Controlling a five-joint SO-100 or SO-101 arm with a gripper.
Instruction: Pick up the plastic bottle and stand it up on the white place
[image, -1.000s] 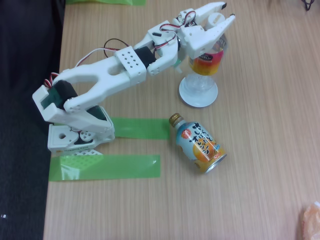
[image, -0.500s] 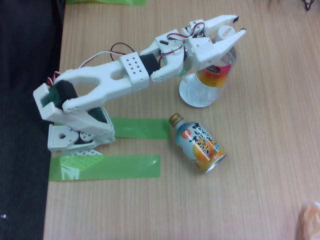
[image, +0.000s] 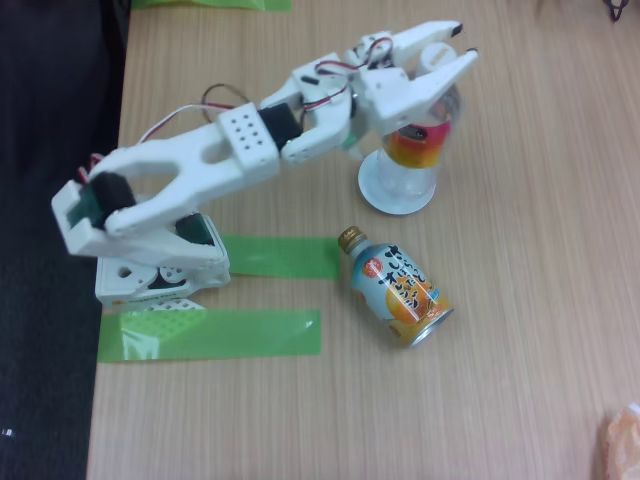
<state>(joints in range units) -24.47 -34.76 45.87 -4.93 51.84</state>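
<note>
A wooden table (image: 520, 330) is carrying everything in the fixed view, with a dark strip running along its left edge. The white arm (image: 200, 165) is sitting on its base near that left edge and reaching up and to the right, toward the far edge of the table. Two green tape strips (image: 210, 335) are lying flat by the base: one just in front of it, the other extending from it toward the table's middle.

The plastic bottle (image: 415, 150) is being held upright above the white place (image: 385, 200), a short way in from the far edge and right of the arm's base. Its clear lower body is hanging over the disc, its orange and red label is showing just above, and its white cap is peeking out between the fingers. The gripper (image: 458, 42) is sitting around the bottle's top with its fingers spread apart on either side of the cap, holding the bottle.

A light-blue and orange can (image: 398, 288) with a gold cap is lying on its side near the table's middle, just right of the tape strip beside it.
</note>
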